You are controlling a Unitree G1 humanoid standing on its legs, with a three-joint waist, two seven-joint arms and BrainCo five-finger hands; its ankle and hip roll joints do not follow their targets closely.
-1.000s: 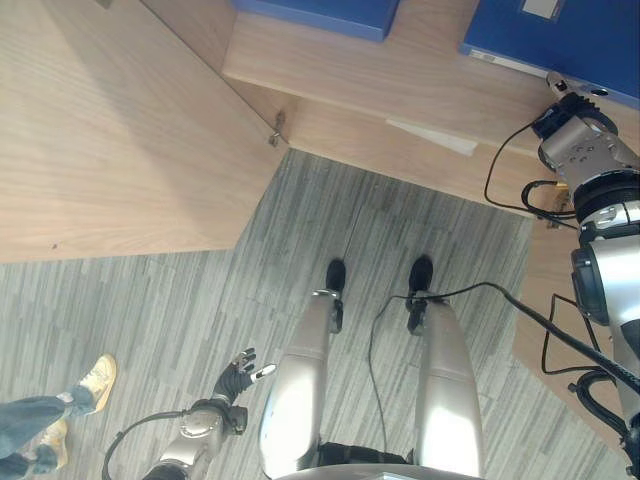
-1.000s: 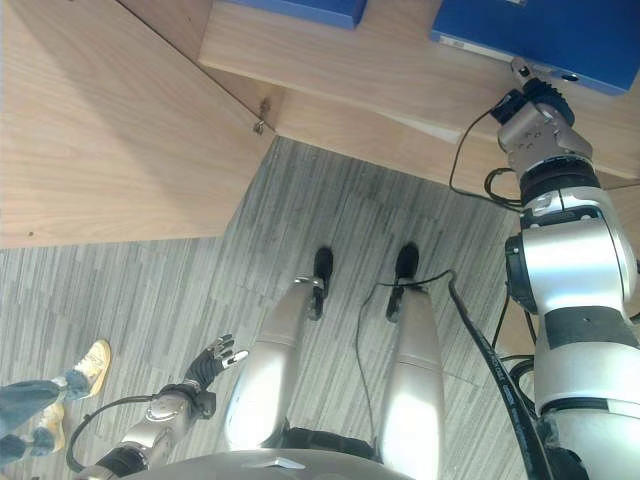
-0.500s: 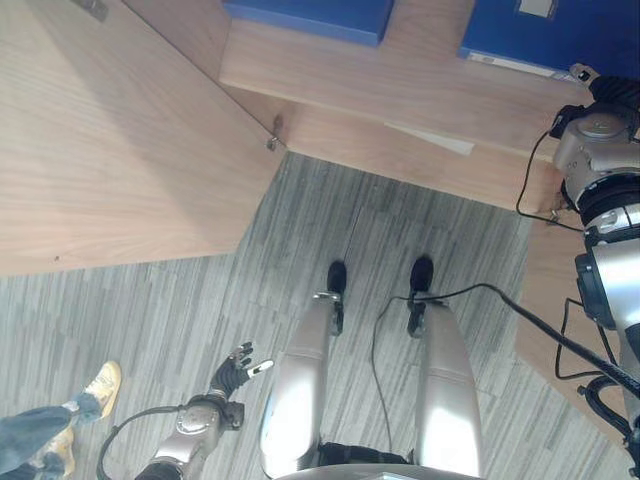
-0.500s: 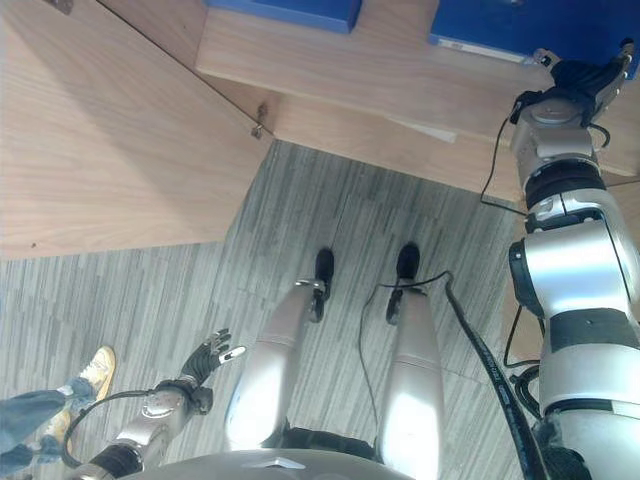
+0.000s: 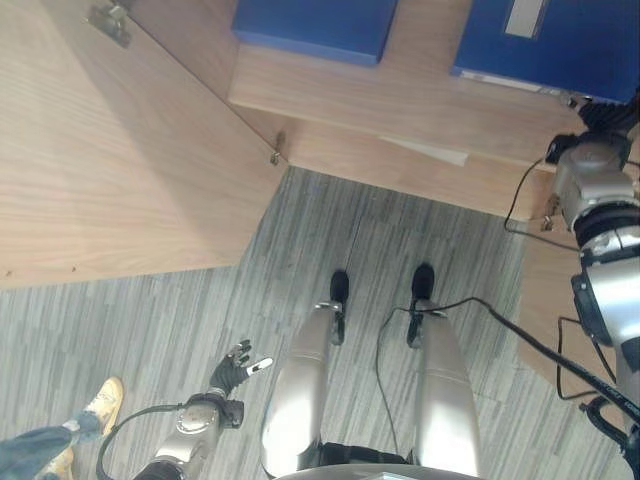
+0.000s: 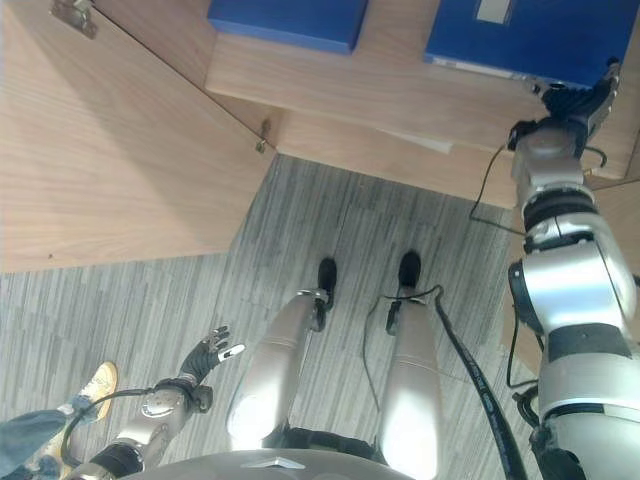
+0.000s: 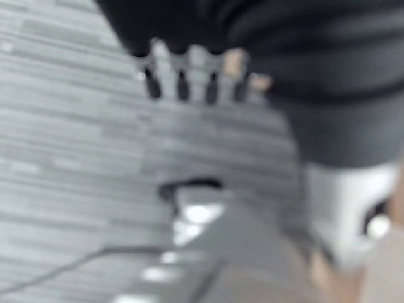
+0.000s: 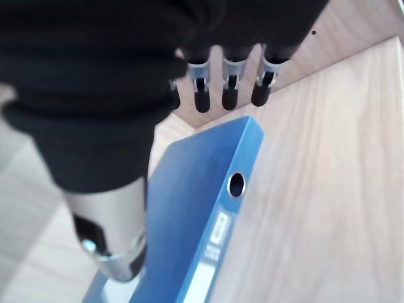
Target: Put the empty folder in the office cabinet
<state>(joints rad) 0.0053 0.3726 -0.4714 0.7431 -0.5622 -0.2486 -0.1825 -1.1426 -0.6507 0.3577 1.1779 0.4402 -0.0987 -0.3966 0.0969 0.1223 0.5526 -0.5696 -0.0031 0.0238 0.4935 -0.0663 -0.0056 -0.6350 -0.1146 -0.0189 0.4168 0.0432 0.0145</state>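
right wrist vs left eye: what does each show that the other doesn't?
Right wrist view alone: the spine of the blue folder with its round finger hole and label, and the right hand with fingers straight above it, not curled round it.

Left eye view alone: a second blue folder further left on the shelf, the open cabinet door, the left hand open low over the floor, and a person's shoe.

Both: the folder lying on the wooden cabinet shelf, right arm reaching to it.

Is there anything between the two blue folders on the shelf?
No. Between the left blue folder and the right blue folder there is only bare wooden shelf, as the right eye view shows.
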